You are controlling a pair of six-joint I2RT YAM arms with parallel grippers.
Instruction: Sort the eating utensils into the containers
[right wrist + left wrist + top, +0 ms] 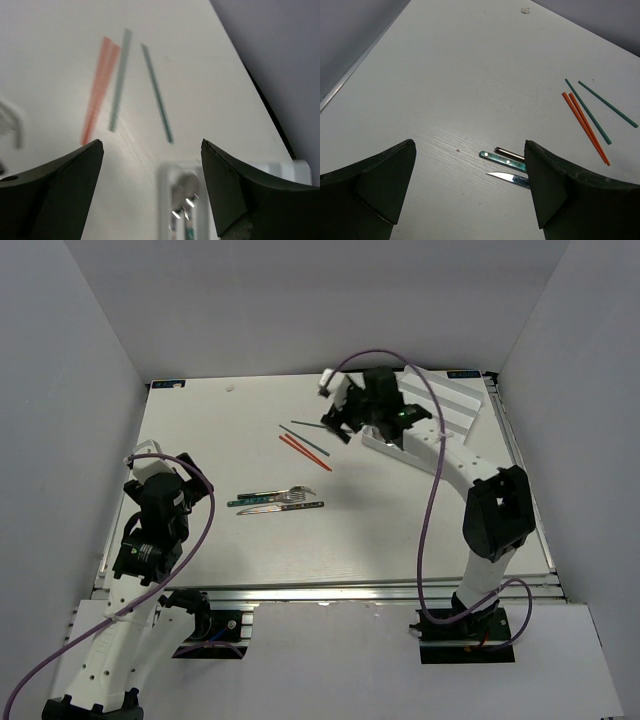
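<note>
Right pincer spread wide, empty, at the left end of the white plastic cutlery tray. The arm hides part of the tray, and the silver utensil in one slot is blurred. Left pincer also spread wide, its finger cutting off the green-handled cutlery mid-tabletop. Red-orange chopsticks and dark green chopsticks lie left of the tray, with free room around them.

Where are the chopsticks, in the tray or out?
Out: all four chopsticks lie on the table, left of the tray.
</note>
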